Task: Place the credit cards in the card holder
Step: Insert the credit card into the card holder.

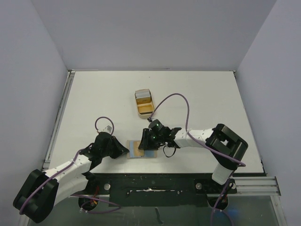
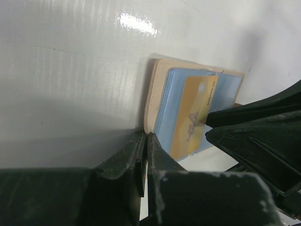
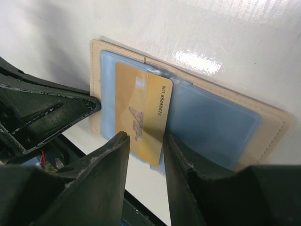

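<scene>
The card holder (image 1: 137,149) lies open near the table's front edge, tan with blue inner pockets; it also shows in the left wrist view (image 2: 151,94) and the right wrist view (image 3: 270,129). A gold credit card (image 3: 141,113) lies on its blue pocket, its near end within the holder's outline; it also shows in the left wrist view (image 2: 190,117). My right gripper (image 3: 143,155) is open, its jaws standing on either side of the card's near end. My left gripper (image 2: 146,136) is shut, its tips against the holder's left edge. More cards (image 1: 142,94) lie in the tray.
A tan tray (image 1: 145,110) with a raised rim stands behind the holder, mid-table. The two grippers (image 1: 123,149) (image 1: 149,141) are close together over the holder. A black rail runs along the table's front edge (image 1: 150,181).
</scene>
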Action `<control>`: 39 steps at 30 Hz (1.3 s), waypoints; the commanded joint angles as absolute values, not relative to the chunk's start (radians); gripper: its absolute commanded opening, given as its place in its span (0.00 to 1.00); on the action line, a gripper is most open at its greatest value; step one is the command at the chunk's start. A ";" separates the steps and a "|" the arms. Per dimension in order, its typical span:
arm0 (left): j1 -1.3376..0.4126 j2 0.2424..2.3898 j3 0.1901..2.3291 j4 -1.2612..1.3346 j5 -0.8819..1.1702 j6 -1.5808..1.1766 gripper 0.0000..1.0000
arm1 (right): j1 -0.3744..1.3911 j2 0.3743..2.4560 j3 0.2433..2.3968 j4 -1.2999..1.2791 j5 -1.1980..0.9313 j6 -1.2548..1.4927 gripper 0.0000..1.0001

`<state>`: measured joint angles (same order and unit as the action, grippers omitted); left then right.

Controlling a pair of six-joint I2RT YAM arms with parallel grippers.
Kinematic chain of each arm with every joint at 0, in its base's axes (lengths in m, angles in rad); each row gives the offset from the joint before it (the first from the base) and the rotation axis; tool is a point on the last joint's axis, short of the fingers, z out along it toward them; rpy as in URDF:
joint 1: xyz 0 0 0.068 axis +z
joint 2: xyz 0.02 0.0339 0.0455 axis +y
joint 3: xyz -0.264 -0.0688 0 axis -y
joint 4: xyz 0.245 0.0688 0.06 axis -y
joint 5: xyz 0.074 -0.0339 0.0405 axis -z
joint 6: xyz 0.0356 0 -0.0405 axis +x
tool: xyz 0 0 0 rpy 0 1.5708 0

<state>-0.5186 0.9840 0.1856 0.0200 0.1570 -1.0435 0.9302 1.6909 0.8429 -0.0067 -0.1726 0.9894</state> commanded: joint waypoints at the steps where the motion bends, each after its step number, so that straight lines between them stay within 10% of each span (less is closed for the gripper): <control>1: -0.528 0.974 0.188 0.031 0.159 -1.041 0.00 | 0.935 1.695 0.879 0.044 -0.197 0.969 0.35; 26: -0.529 0.935 0.173 0.060 0.184 -1.056 0.00 | 0.936 1.705 0.890 0.103 -0.216 0.946 0.27; 39: -0.529 0.918 0.172 0.044 0.170 -1.046 0.00 | 0.936 1.677 0.893 -0.001 -0.115 0.974 0.42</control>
